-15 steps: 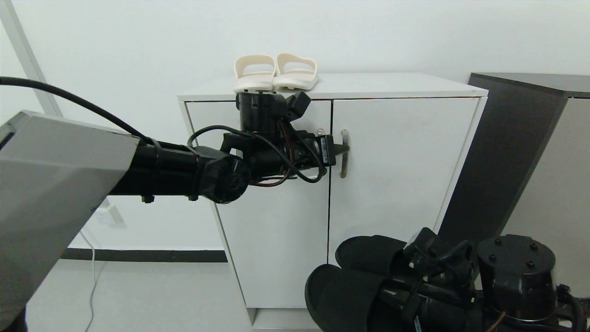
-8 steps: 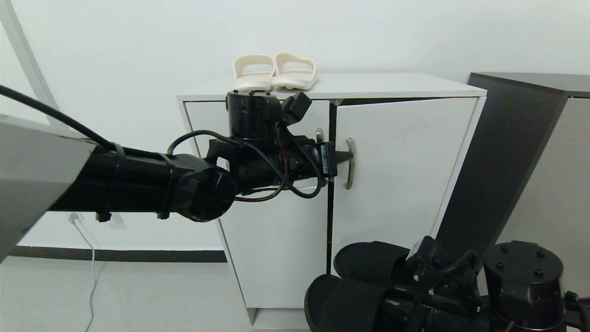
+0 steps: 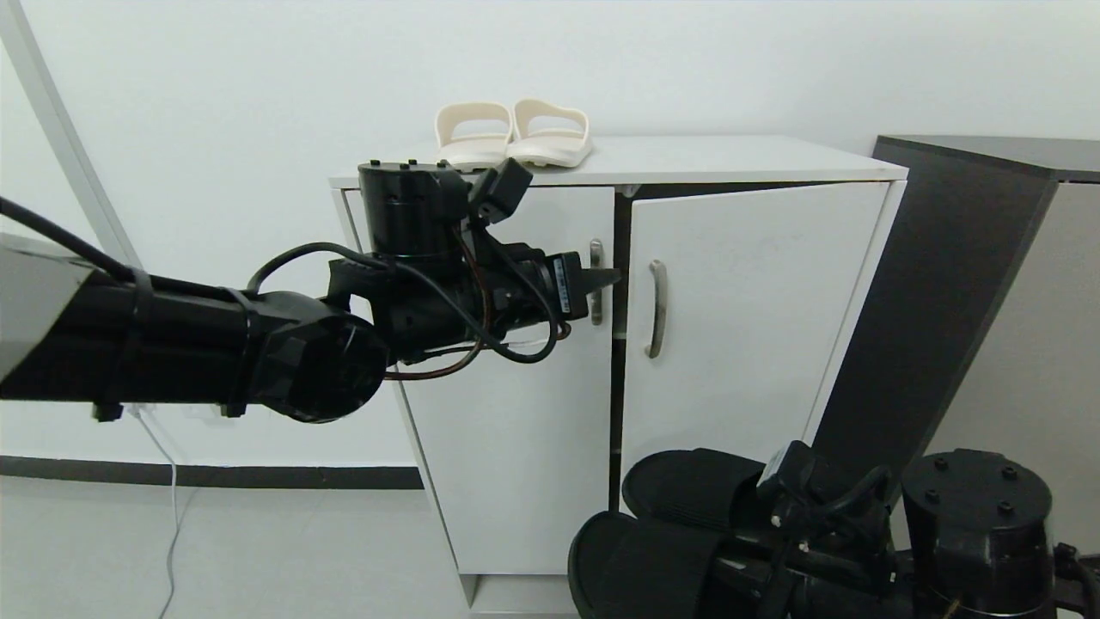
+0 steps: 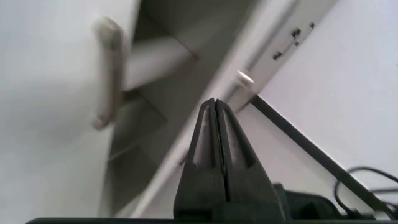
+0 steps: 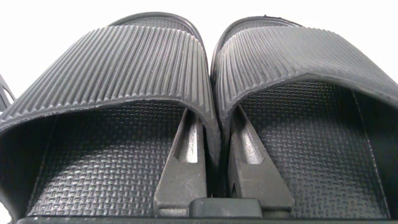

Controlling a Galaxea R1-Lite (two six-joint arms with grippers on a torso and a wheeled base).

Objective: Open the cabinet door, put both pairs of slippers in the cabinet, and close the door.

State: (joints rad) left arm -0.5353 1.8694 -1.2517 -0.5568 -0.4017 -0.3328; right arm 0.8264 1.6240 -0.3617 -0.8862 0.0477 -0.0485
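Head view, cabinet: the white cabinet (image 3: pixel 730 159) has two doors. Its right door (image 3: pixel 748 301) stands a little ajar, with a dark gap (image 3: pixel 620 301) beside the shut left door (image 3: pixel 507 413).
Left hand: the left hand (image 3: pixel 612 277) has its fingers pressed together and holds nothing. It is in front of the cabinet's left door, just beside the left handle (image 3: pixel 595 282) and apart from the right handle (image 3: pixel 656 308).
Probable reason: the opening seems too narrow for slippers, so I judge that the door must be swung wider.
Right hand: the right hand (image 5: pixel 216 118) is low before the cabinet's right door. One finger is inside each of the black slippers (image 5: pixel 149 68), squeezing their neighbouring straps together, so the pair is carried as one piece and is ready to go in.
White slippers: the white slippers (image 3: pixel 514 136) lie side by side on the cabinet's top, above the left door, not yet taken.
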